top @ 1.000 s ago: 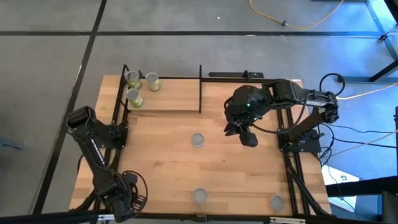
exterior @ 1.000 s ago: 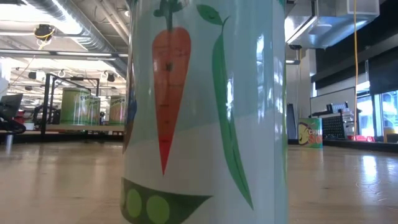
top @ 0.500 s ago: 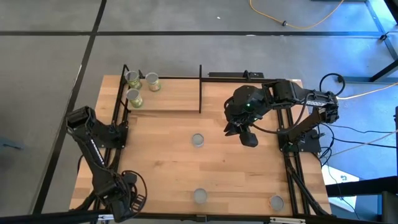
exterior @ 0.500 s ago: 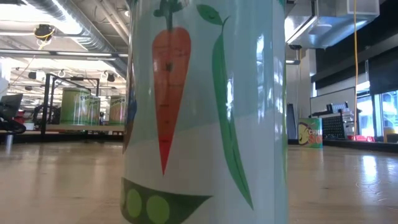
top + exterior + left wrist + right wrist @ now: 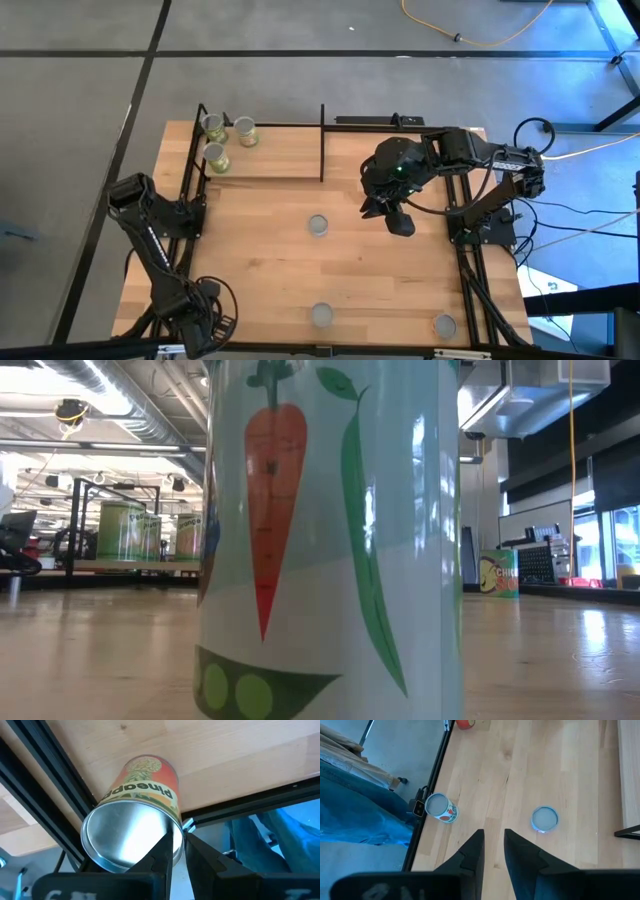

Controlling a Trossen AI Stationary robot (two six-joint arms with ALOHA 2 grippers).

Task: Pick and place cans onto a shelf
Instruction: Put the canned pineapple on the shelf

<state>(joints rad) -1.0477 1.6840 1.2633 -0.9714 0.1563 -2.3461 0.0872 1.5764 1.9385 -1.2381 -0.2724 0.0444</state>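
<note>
A pineapple can (image 5: 145, 795) with a red-orange label and a silvery end shows close up in the left wrist view, by the black frame rails at the table's near left corner. My left gripper (image 5: 180, 845) is open at its rim; in the high view the arm (image 5: 165, 270) hides both. My right gripper (image 5: 400, 222) hangs open and empty high over the table's right half. Three cans (image 5: 215, 157) stand on the shelf (image 5: 270, 165) at the far left. Loose cans stand mid-table (image 5: 318, 224) and by the near edge (image 5: 321, 315), (image 5: 444, 325). My left gripper has the pineapple can's rim (image 5: 181, 827) in the narrow gap between its fingers. One finger (image 5: 167, 852) stands over the silvery end and the other (image 5: 197, 852) outside the wall. The fingers come steeply from above. Whether the can stands on the wood or hangs clear, I cannot tell.
The carrot-and-pea can (image 5: 330, 540) fills the low view. Black shelf posts (image 5: 322, 140) rise at the far edge. Black frame rails (image 5: 45, 780) run along the table's edges. Blue cloth (image 5: 360, 810) shows beyond the near edge. Bare wood lies between the loose cans.
</note>
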